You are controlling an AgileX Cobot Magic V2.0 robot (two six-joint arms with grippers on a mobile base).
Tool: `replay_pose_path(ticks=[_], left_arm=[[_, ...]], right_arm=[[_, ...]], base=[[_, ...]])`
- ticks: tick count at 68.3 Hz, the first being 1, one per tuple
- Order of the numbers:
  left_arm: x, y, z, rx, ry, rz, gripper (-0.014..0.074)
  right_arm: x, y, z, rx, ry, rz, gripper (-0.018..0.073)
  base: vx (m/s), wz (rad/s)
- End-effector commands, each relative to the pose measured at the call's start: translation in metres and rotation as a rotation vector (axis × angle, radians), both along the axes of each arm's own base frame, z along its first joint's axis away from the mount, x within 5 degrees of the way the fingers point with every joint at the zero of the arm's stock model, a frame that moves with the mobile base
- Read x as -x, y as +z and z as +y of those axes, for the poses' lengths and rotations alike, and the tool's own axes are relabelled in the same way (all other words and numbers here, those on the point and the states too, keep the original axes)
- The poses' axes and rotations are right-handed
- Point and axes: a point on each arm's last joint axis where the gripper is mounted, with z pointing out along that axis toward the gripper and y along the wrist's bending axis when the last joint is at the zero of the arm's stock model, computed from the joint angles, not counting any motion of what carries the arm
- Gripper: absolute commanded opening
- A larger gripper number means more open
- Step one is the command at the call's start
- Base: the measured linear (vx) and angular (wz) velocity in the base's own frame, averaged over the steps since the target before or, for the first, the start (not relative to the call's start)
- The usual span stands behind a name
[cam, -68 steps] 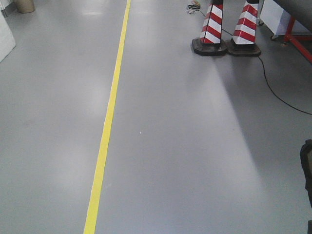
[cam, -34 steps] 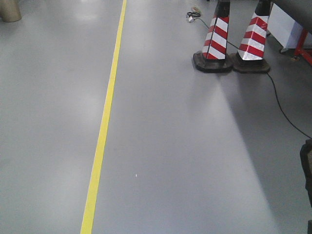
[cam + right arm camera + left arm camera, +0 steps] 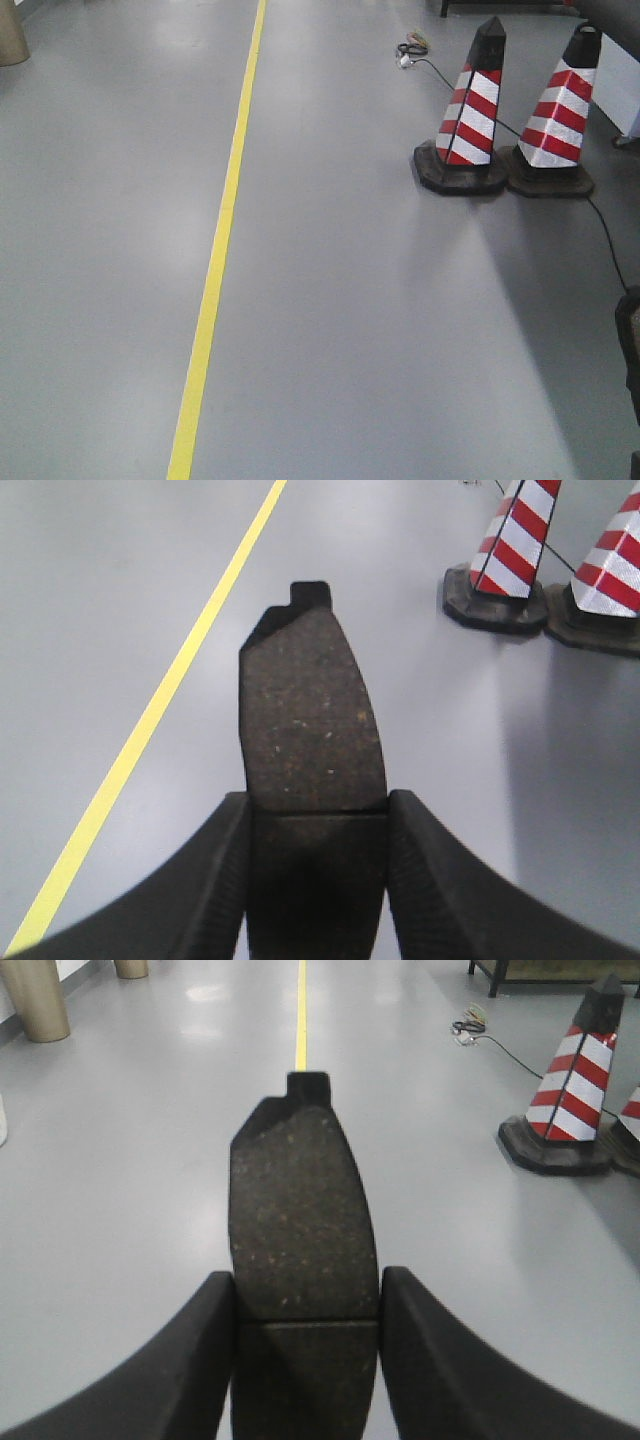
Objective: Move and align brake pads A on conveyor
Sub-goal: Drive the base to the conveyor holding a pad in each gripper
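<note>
left claw (image 3: 307,1285) is clamped on a brake pad (image 3: 300,1210), a finger pressed to each long edge and the notched end pointing ahead. right claw (image 3: 318,802) grips a second brake pad (image 3: 312,705) the same way, friction face up. under both there is only grey floor (image 3: 350,350). the conveyor is in no view, so i judge this to be the carrying stretch, with placing not yet begun. the yellow line (image 3: 215,270) runs away ahead; the left pad lines up with it in its wrist view, and the second pad sits to the right of it. farther on, right of the yellow line, stand two striped cones (image 3: 470,120), and farther right again trails a black cable (image 3: 608,240). to do this step well, the squeeze should be firm and level so neither pad slips or twists, and the arms quiet during travel. the path is best kept right of the yellow line but short of the cones and cable. at the belt, each pad should go down flat, long axes parallel.
</note>
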Motion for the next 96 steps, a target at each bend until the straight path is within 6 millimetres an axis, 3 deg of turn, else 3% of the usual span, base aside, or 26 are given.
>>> replay_pose_path(ticks=[1,96], left_arm=[[-0.0027,0.0173,0.0004,0.005,0.006,-0.118,0.0104],[-0.0027,0.0173,0.0004,0.005,0.006,-0.118,0.0104]], right_arm=[[-0.0034,0.0171,-0.0007,-0.012,-0.012,-0.114,0.0004],[-0.0034,0.0171,-0.0007,-0.012,-0.012,-0.114,0.0004]], base=[[0.78,0.03],[0.70,-0.02]])
